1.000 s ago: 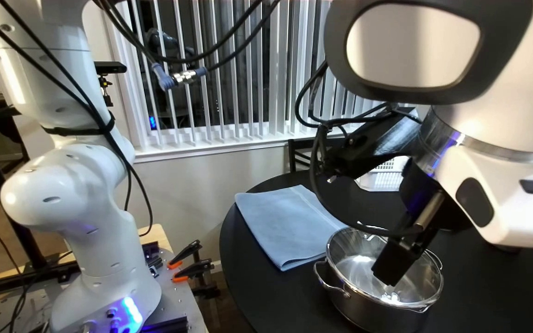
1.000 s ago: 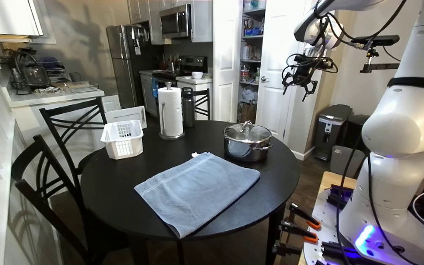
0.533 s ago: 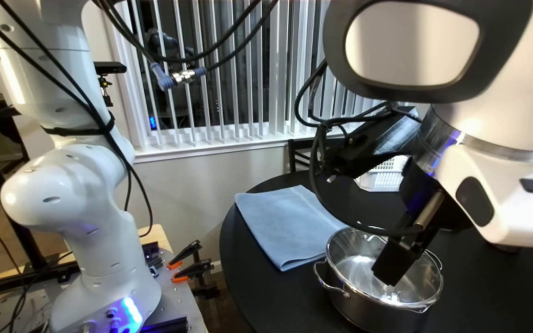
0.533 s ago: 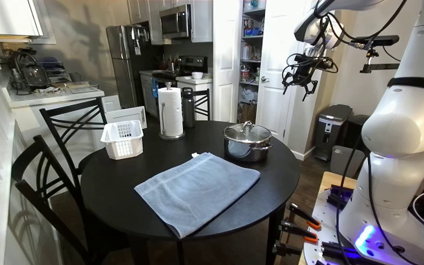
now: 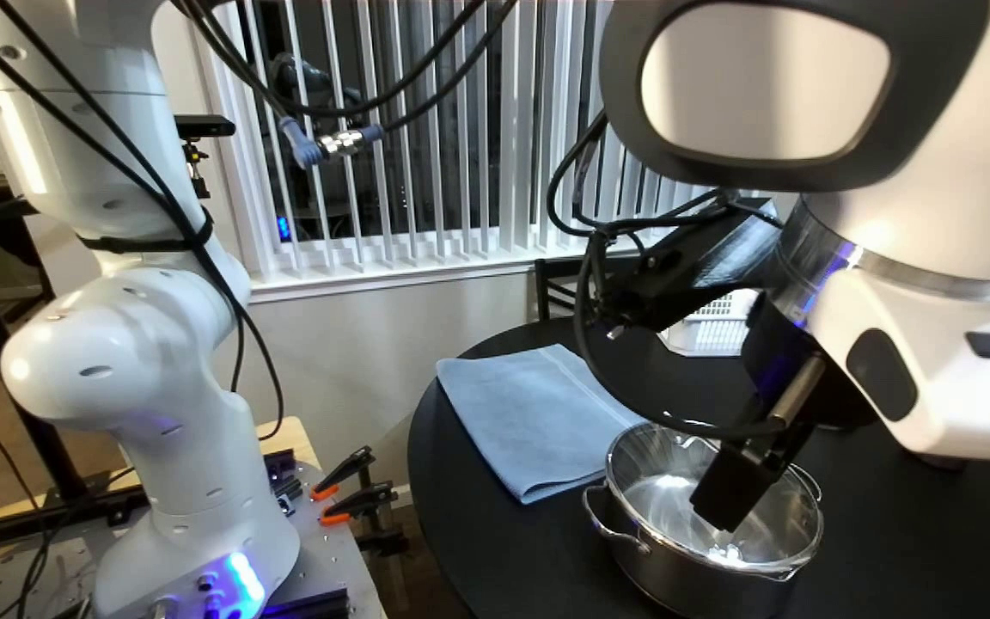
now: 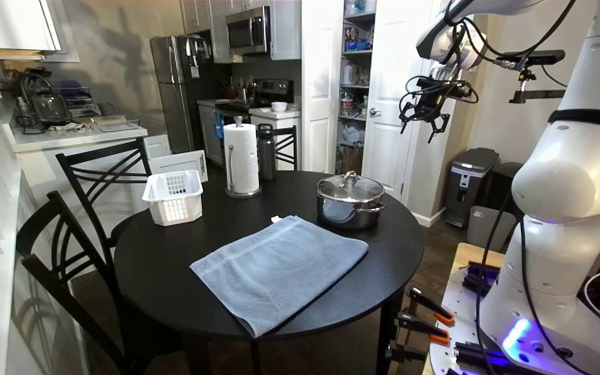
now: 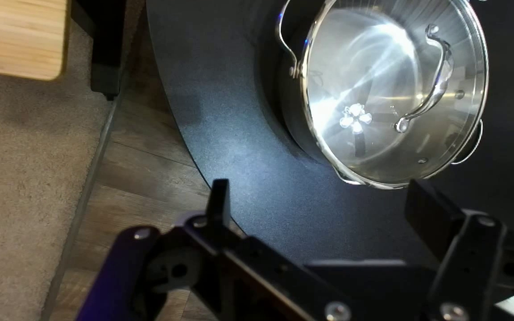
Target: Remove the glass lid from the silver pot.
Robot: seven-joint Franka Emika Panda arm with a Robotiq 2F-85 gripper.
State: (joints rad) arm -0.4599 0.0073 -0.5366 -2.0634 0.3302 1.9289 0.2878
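Atop silver pot, glass lid.

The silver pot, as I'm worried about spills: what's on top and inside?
On top of the pot sits the lid. Through it, the wrist view shows a bare-looking, shiny bottom. Glare and the handle hide patches, so clear water could go unseen.
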